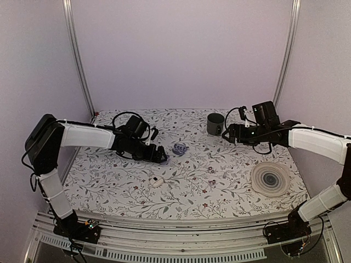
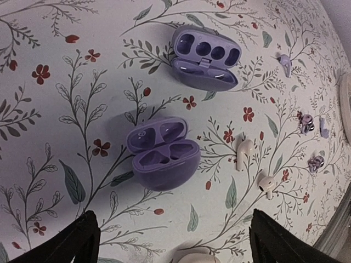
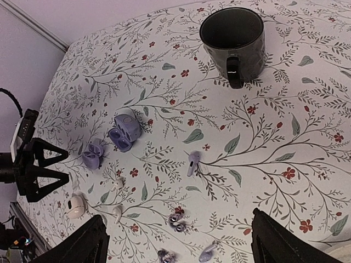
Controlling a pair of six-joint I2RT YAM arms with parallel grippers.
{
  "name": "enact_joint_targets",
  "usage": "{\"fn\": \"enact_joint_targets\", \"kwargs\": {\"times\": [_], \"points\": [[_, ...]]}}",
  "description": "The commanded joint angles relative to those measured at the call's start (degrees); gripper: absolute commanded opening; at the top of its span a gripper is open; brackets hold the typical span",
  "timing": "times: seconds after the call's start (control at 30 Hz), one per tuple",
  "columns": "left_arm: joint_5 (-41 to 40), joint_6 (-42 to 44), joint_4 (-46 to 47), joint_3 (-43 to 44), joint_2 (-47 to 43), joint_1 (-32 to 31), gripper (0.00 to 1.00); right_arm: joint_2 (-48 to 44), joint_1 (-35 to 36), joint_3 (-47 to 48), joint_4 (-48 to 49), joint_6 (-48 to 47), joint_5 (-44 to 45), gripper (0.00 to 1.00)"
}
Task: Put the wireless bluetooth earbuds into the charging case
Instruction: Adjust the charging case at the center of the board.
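Nearest the bases, a white round piece (image 1: 157, 181) with a dark centre lies on the floral-printed table cover (image 1: 109, 186), on the near side of the charging case (image 2: 163, 154). Well off to that case's right sits a flat whitish disc (image 1: 270, 178), ringed with fine ridges. The left gripper (image 2: 175, 241) hovers just short of the case, black fingers spread wide with nothing between them.

Now the case itself: a glossy pebble-shaped clamshell lying open, with smooth moulded sockets inside and a small round mark in one half that is too blurred to read. Just beside it lie two white stemmed earbuds (image 2: 244, 153); lilac earbuds (image 2: 306, 123) are scattered farther out on that side.

Just beyond the case is a second open case (image 2: 205, 57) — longer, with a row of oval sockets. Farthest off, to the right, stands the dark glossy mug (image 3: 233, 35). The right gripper (image 3: 181, 246) hangs near it, jaws parted and empty.
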Motion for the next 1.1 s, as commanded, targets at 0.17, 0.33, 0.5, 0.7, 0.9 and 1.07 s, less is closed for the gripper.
{"fn": "enact_joint_targets", "kwargs": {"times": [0.17,0.33,0.5,0.7,0.9,1.07], "points": [[-6.07,-2.51,-0.89,4.47,5.3,-2.29,0.92,1.2,0.44,0.59,1.08,0.63,-0.2,0.92],[-8.74,-3.44,1.9,3.66,5.94,-3.64,0.89,1.69,0.59,0.06,1.72,0.81,-0.6,0.93],[-9.37,-2.37,3.3,4.37,8.19,-4.34,0.85,2.01,0.9,0.1,1.78,1.06,-0.66,0.93],[-9.21,-2.19,4.69,4.33,8.89,-4.59,0.81,1.31,0.96,-0.52,1.6,1.23,-0.13,0.93],[-9.08,-2.24,5.57,4.85,12.01,-4.8,0.79,0.82,0.97,-1.03,1.44,1.36,-0.11,0.93],[-9.35,-2.37,4.86,1.6,7.66,-5.47,0.81,0.16,1.05,-1.54,1.03,1.32,-0.05,0.93]]}}
